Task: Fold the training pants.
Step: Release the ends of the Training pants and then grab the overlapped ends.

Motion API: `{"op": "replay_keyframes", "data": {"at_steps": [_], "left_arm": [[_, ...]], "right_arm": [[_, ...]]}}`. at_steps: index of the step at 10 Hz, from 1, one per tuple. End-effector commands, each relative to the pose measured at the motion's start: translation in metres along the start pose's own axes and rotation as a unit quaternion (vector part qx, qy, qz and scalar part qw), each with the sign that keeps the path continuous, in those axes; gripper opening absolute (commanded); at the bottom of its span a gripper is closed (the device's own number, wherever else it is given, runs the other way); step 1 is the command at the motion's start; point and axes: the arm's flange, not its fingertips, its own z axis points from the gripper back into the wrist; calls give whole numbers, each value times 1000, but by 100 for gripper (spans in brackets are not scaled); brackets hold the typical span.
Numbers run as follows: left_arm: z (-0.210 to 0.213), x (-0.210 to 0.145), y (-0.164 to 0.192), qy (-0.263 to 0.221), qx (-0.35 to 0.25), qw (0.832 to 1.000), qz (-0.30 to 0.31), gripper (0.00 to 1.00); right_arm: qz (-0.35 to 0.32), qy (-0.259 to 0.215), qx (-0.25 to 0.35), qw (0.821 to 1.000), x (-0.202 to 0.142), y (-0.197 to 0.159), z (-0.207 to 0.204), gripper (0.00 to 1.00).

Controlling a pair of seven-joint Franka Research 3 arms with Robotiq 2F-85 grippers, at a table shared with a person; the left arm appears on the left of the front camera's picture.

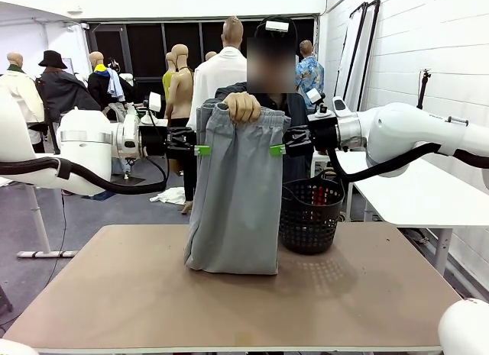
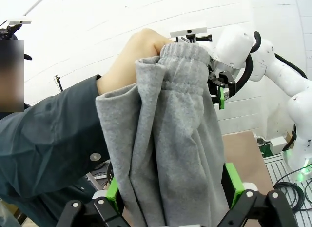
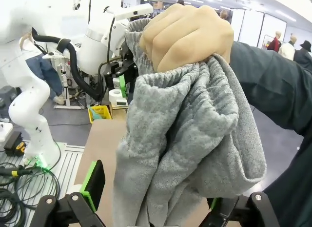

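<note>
A person's hand (image 1: 243, 107) holds the light grey training pants (image 1: 237, 195) up by the gathered waistband, and their lower end rests on the table. My left gripper (image 1: 200, 150) is at the pants' left edge just below the waistband, my right gripper (image 1: 277, 150) at the right edge. Both are open. In the left wrist view the training pants (image 2: 170, 154) hang between my left gripper's (image 2: 173, 188) spread green pads (image 2: 233, 184). In the right wrist view the training pants (image 3: 185, 139) bunch under the hand (image 3: 185, 34), between my right gripper's (image 3: 153, 195) open fingers (image 3: 92, 183).
A black mesh basket (image 1: 309, 214) stands on the brown table (image 1: 114, 294) just right of the pants. A white side table (image 1: 412, 195) is at the right. A small white cloth (image 1: 172, 195) lies on the floor beyond the table.
</note>
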Motion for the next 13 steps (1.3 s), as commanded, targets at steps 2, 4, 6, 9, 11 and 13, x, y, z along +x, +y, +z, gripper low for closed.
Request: {"op": "replay_keyframes", "data": {"at_steps": [2,4,6,9,11,13], "left_arm": [[-10,5,3,5,-8,1000,9,100],[-14,11,4,19,4,1000,16,100],[-16,13,6,24,6,999,20,100],[-18,13,6,28,0,999,26,100],[-22,11,8,32,-6,999,30,100],[-31,12,13,42,9,999,27,100]], "right_arm": [[11,-8,-19,1000,-2,2,-7,100],[1,-34,-31,999,-8,1,-19,100],[-6,-56,-61,997,-13,-2,-25,100],[-23,-76,-68,995,-22,-4,-31,100],[-29,-86,-52,994,-24,-6,-39,100],[-32,-86,-40,995,-24,-8,-43,100]]}}
